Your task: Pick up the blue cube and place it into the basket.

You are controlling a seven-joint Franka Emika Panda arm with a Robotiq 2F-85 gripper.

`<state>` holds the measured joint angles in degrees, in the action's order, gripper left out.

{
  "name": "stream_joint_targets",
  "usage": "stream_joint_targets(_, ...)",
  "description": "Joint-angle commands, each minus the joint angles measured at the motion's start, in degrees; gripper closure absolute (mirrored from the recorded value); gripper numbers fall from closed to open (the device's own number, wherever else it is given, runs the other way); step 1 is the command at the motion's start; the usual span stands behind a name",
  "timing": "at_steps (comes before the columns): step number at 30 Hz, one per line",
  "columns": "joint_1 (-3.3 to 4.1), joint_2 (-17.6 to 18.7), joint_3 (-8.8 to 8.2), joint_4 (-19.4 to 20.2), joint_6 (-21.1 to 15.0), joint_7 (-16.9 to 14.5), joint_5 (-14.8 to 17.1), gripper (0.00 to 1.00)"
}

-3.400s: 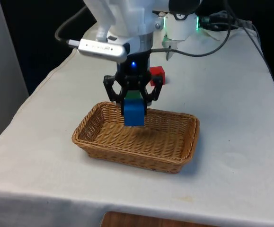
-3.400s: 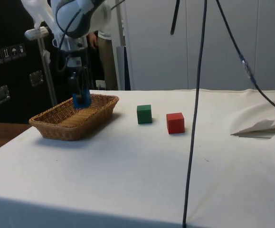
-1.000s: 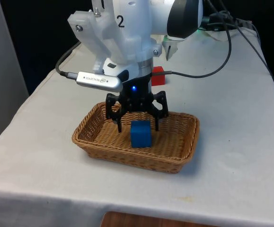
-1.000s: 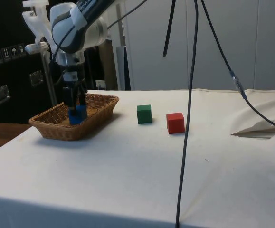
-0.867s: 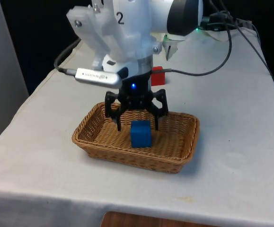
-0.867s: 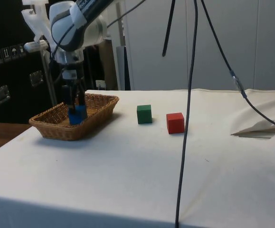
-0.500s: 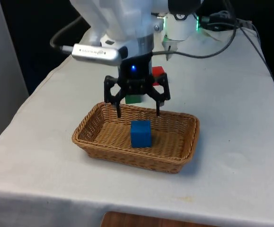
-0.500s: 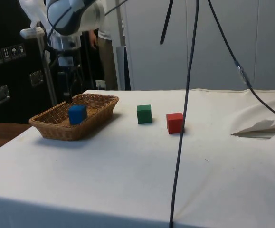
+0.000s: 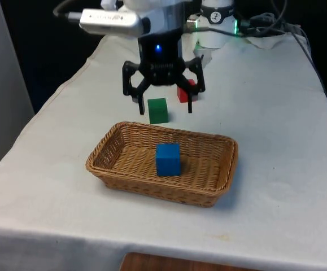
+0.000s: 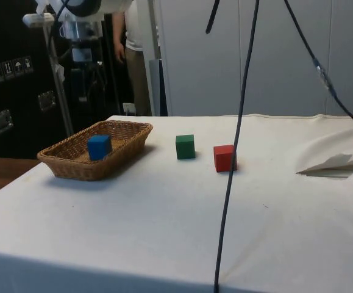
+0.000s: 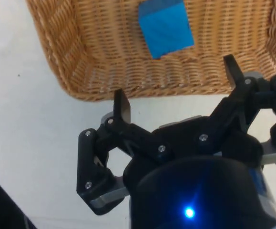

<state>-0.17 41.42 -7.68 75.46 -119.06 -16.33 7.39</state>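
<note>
Cube [image 9: 168, 159] sits free on the basket [image 9: 112, 169] floor, well below our spread, empty jaws, since the gripper [image 9: 162, 105] has let go and risen clear within the last second, so we judge the placing done.

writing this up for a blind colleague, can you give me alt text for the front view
A blue cube sits inside a wicker basket on a table with a white cloth. The robot's black hand hangs open and empty above the basket, with a green cube and a red cube on the cloth behind it.
</note>
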Motion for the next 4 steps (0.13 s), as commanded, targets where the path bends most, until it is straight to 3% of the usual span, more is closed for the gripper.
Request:
stream_joint_targets(1,0.34,-0.86,-0.29,0.63,0.06,0.57,-0.34,0.0)
stream_joint_targets(4,0.11,-1.15,-0.06,0.63,0.23,0.29,-0.06,0.0)
